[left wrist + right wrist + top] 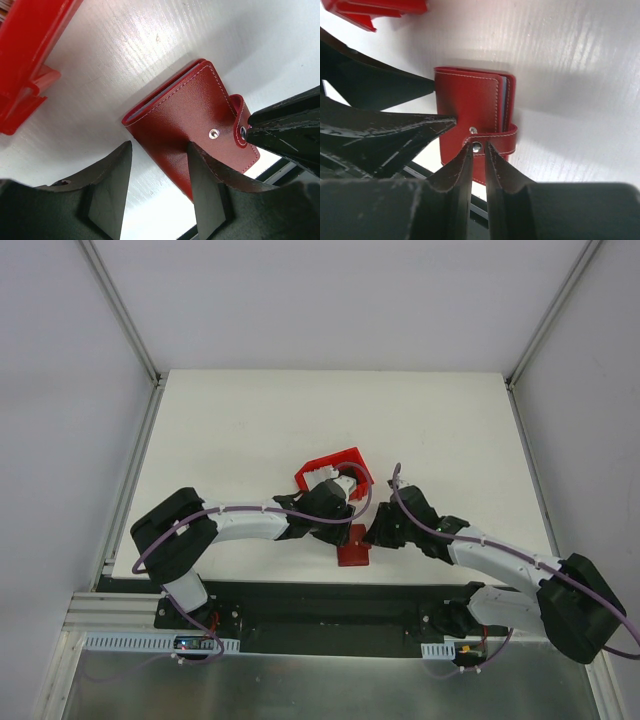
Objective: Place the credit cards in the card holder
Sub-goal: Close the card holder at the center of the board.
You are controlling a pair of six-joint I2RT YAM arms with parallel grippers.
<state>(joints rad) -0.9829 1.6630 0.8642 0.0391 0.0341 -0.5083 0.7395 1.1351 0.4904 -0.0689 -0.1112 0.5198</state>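
Card holder (470, 105): closed, lying flat at the near edge of the table (250, 420), just near of the red bin (345, 455). Closing tab (505, 140) wraps its edge.

Left gripper (159, 150): part open, one finger over the holder's corner.

Right gripper (479, 146): almost closed, tips at the tab's end; whether it pinches the tab, cannot tell.

No cards made out.

Judgement: light, soft leather-like cover, likely slick and springy. Pin the body, pull by the tab.
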